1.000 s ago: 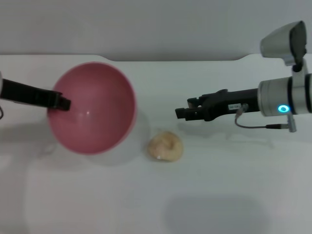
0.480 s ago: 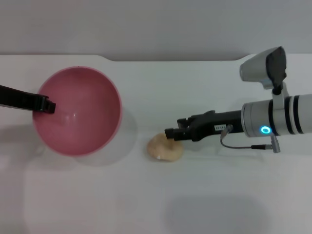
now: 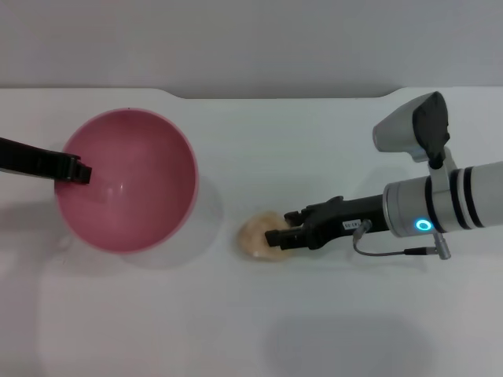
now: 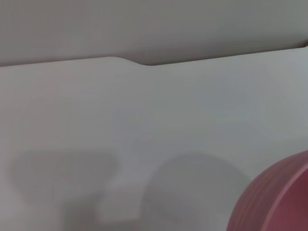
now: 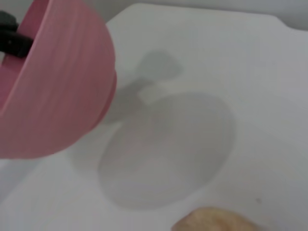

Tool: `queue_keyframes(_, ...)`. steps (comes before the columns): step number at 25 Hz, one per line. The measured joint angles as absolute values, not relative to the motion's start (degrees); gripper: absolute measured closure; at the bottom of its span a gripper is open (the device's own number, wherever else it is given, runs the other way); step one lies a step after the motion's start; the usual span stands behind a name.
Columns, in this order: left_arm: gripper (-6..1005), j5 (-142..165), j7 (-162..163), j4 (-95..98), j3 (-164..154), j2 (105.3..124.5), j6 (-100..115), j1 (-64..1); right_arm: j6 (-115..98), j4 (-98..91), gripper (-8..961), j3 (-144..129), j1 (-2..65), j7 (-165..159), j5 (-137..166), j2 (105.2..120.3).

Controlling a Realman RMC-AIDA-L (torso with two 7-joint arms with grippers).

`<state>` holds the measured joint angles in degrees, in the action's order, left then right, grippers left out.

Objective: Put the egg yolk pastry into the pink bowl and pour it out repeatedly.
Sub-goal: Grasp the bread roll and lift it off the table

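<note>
The pink bowl (image 3: 134, 192) hangs at the left, held off the table over its round shadow, its opening facing up and empty. My left gripper (image 3: 78, 170) is shut on its left rim. The bowl's outer wall also shows in the left wrist view (image 4: 276, 197) and the right wrist view (image 5: 53, 86). The egg yolk pastry (image 3: 253, 236) lies on the white table to the right of the bowl, and its top edge shows in the right wrist view (image 5: 216, 220). My right gripper (image 3: 279, 236) reaches in from the right, low, with its tip over the pastry's right side.
The white table (image 3: 251, 314) ends at a back edge with a raised step near the grey wall (image 3: 251, 39). Bare table lies in front of the bowl and the pastry.
The bowl shifted left, then stayed still. My right arm came down and left from mid-table until its tip reached the pastry.
</note>
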<state>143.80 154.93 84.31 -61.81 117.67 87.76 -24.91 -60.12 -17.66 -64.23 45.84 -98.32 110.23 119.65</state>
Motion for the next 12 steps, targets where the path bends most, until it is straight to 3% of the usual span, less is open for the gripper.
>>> queue_keyframes(12, 1000, 143.8, 154.9, 83.8, -62.5, 117.69, 87.8, -24.9, -59.2, -17.4, 408, -67.0, 46.0, -98.9, 110.1, 119.82)
